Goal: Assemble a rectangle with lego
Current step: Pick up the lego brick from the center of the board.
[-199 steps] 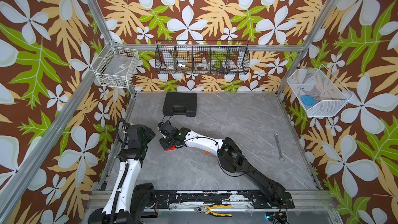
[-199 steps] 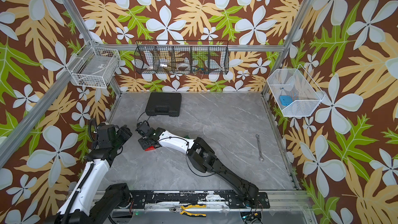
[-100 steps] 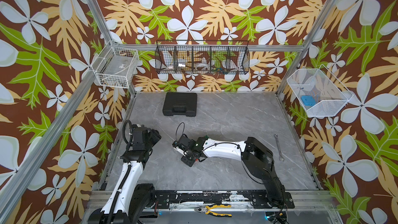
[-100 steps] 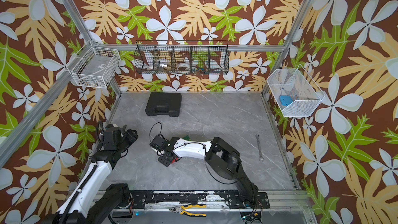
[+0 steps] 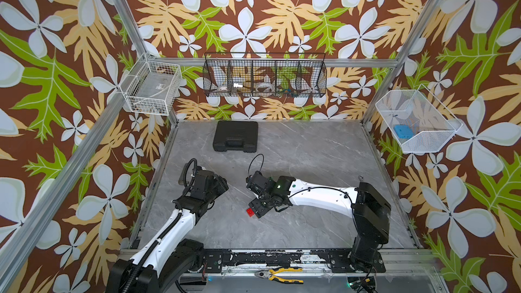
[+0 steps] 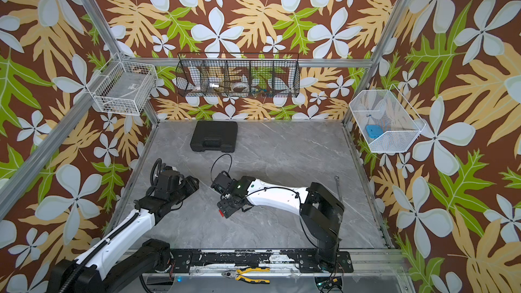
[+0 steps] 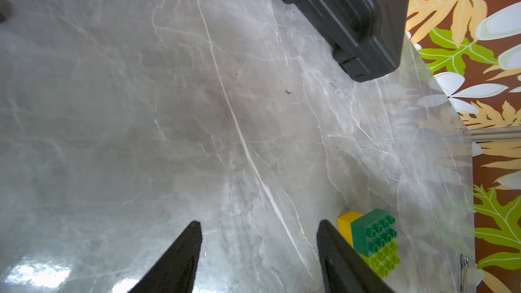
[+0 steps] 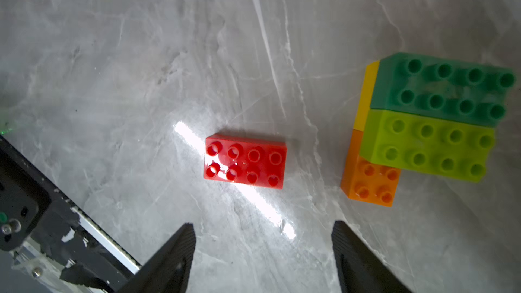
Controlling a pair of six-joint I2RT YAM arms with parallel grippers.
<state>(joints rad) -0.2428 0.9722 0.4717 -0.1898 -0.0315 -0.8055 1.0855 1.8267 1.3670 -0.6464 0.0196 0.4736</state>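
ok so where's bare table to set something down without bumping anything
Widest bare marble lies between the black case and the wrench, toward the back right. A narrower strip runs between the red brick and the front rail. Crowded around the right gripper, red brick and joined bricks.

Five small studded plastic bricks (image 5: 249,211): one red (image 8: 244,160), one yellow (image 8: 366,100), one orange (image 8: 369,181), one lime green (image 8: 431,145), one dark green (image 8: 445,88). One black plastic case (image 5: 235,136).
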